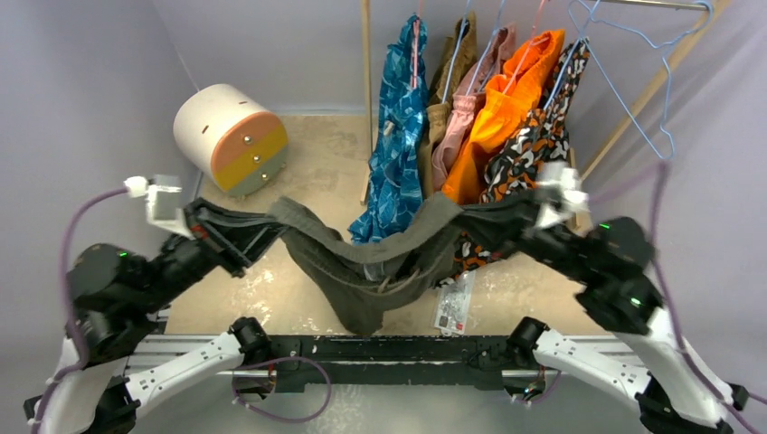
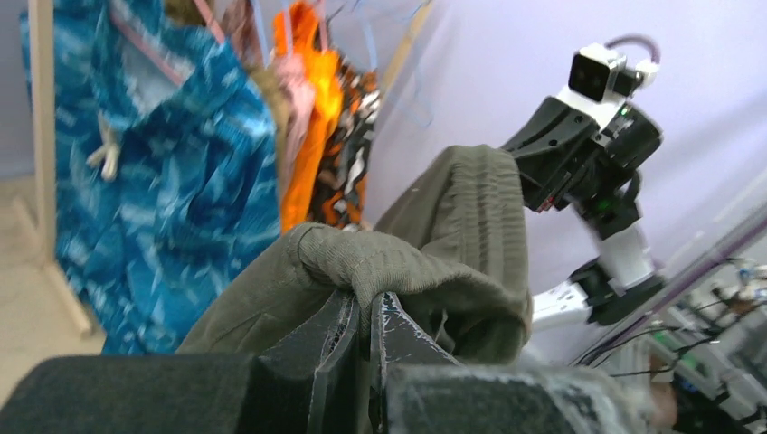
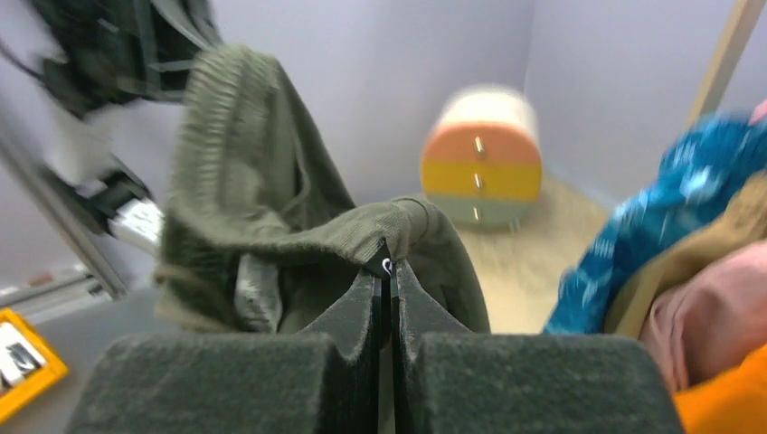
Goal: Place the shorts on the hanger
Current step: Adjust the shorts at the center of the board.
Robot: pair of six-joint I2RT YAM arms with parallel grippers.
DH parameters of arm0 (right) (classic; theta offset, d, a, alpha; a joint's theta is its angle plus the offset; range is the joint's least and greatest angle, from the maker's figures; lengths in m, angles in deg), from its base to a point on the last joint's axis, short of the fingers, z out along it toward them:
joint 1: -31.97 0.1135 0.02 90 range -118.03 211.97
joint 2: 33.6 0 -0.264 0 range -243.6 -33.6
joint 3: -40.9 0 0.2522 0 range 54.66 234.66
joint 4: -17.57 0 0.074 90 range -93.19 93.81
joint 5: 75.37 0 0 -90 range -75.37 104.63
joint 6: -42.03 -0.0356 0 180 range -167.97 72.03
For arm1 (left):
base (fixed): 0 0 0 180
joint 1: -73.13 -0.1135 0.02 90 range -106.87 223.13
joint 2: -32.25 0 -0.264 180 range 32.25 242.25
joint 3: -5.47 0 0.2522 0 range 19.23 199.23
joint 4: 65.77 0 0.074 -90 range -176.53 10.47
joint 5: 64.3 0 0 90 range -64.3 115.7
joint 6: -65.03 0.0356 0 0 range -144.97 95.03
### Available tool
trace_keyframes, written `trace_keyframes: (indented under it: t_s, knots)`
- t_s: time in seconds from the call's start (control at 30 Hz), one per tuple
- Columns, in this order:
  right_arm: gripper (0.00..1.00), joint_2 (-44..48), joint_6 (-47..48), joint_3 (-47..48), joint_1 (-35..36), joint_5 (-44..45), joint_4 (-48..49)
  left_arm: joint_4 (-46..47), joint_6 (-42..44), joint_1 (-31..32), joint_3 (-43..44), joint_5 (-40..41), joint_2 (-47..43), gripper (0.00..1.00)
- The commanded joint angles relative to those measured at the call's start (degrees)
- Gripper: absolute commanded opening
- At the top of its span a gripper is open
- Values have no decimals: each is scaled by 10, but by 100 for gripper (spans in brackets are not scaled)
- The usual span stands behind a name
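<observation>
Left hand and right hand pinch the shorts stretched between them.

In the top view, the tips of the left claw and the right claw are buried in the shorts. The shorts cover part of a packet on the counter, and its print is too small to read. The hook of the hanger, upper right, is lost at the top edge.

In the left wrist view, the blue shorts at left are blurred, and the tips of the right claw are hidden behind the shorts.

In the right wrist view, the drum at centre is blurred. The left arm, upper left, is blurred and cut off. A yellow thing, lower left, is cut by the edge and cannot be identified.
</observation>
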Motion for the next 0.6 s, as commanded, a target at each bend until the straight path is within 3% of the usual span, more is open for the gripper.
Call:
trace_keyframes:
  t_s: [0.0, 0.17, 0.27, 0.4, 0.57]
  knots:
    - [0, -57, -17, -64, -2, 91, 29, 26, 10, -2, -64, 63, 24, 0]
    - [0, -122, -80, -107, -2, 267, 7, 26, -44, -2, -163, 281, 61, 0]
    - [0, -161, -126, -141, -2, 318, -2, -14, -111, -3, -198, 390, 132, 0]
    - [0, -194, -188, -185, -2, 339, 0, 4, -150, -3, -248, 388, 192, 0]
    - [0, -168, -221, -230, -2, 386, -8, 66, -173, -3, -332, 377, 143, 0]
